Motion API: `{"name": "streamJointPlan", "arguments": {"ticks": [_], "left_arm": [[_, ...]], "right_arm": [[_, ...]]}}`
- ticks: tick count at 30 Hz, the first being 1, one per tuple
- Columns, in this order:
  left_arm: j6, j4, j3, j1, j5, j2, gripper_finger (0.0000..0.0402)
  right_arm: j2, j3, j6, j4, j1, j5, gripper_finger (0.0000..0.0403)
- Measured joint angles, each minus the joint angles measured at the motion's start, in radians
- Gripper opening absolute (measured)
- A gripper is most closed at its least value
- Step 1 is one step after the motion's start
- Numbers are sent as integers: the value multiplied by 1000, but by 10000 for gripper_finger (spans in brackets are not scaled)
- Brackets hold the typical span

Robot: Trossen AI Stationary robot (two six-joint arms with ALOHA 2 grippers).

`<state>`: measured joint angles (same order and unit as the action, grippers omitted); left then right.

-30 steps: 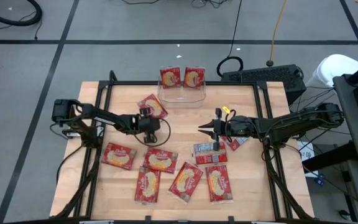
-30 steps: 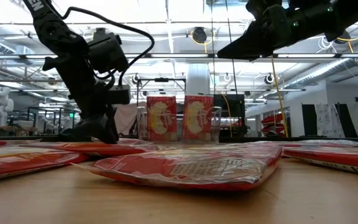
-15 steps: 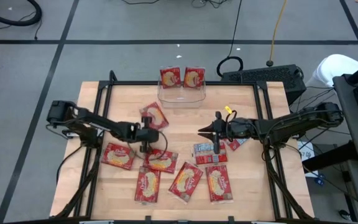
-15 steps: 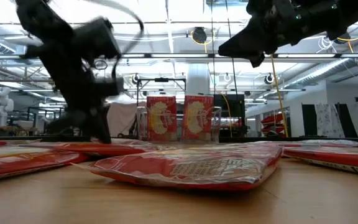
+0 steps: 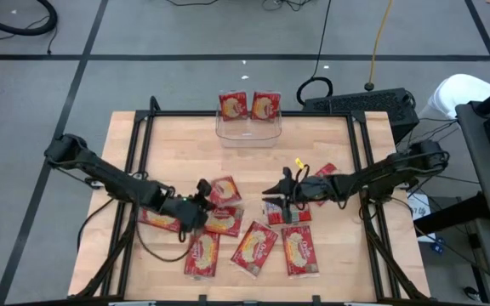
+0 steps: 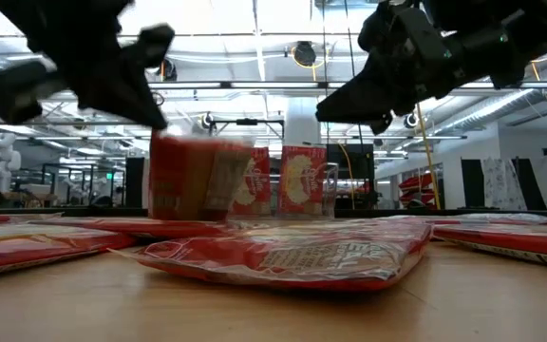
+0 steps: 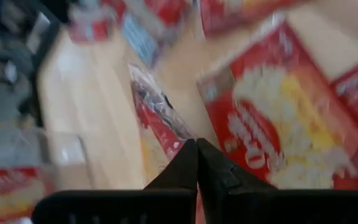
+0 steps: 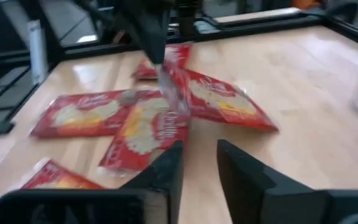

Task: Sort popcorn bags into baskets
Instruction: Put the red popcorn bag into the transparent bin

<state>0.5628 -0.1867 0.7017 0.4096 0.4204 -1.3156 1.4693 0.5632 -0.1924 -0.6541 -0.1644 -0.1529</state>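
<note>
Several red popcorn bags lie flat on the near half of the table, among them one [image 5: 254,246] and a blue-grey-backed one [image 5: 287,210]. Two more stand in the clear basket [image 5: 247,129] at the far edge. My left gripper [image 5: 200,196] is shut on a further bag [image 5: 223,191], which shows upright and blurred in the low view [image 6: 200,177]. My right gripper [image 5: 272,189] hovers open above the table, right of that bag, and touches nothing. My left gripper pinches the bag's edge [image 7: 158,119] between its two shut fingers, coming slanting down from the table's left. The bag stands on edge below the fingers [image 8: 169,93]. Whether its lower edge rests on the bags beneath, I cannot tell.
Flat bags crowd the near middle of the table [image 5: 167,214], [image 5: 299,250]. Another bag [image 5: 323,174] lies under my right arm. Bare wood [image 5: 177,136] spreads between the pile and the basket. A black frame rail [image 5: 360,161] runs along each side.
My left gripper has swung from the table's middle toward the near edge, dragging the bag along from near the basket to above the pile, where it now stands upright. My right gripper has shifted slightly toward the near-left and dipped lower, still open.
</note>
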Motion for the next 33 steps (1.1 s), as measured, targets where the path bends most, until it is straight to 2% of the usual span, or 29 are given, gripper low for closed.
{"name": "streamJointPlan", "arguments": {"ticks": [9, 12, 16, 21, 26, 30, 33], "left_arm": [[72, 125, 1, 92, 68, 22, 2], [92, 167, 1, 102, 81, 22, 3], [128, 221, 1, 102, 81, 22, 2], [170, 274, 1, 101, 91, 22, 4], [183, 305, 1, 101, 119, 22, 4], [184, 360, 1, 95, 205, 22, 16], [81, 426, 1, 85, 291, 22, 32]], "right_arm": [[221, 21, 229, -324, -55, 18, 204], [286, 80, 277, -351, -52, -4, 220], [369, 184, 333, -335, -42, -4, 220], [405, 253, 354, -337, -25, -29, 183], [374, 254, 366, -301, -9, -18, 109], [340, 254, 370, -232, 7, 28, 48], [303, 253, 373, -162, 22, 27, 13]]}}
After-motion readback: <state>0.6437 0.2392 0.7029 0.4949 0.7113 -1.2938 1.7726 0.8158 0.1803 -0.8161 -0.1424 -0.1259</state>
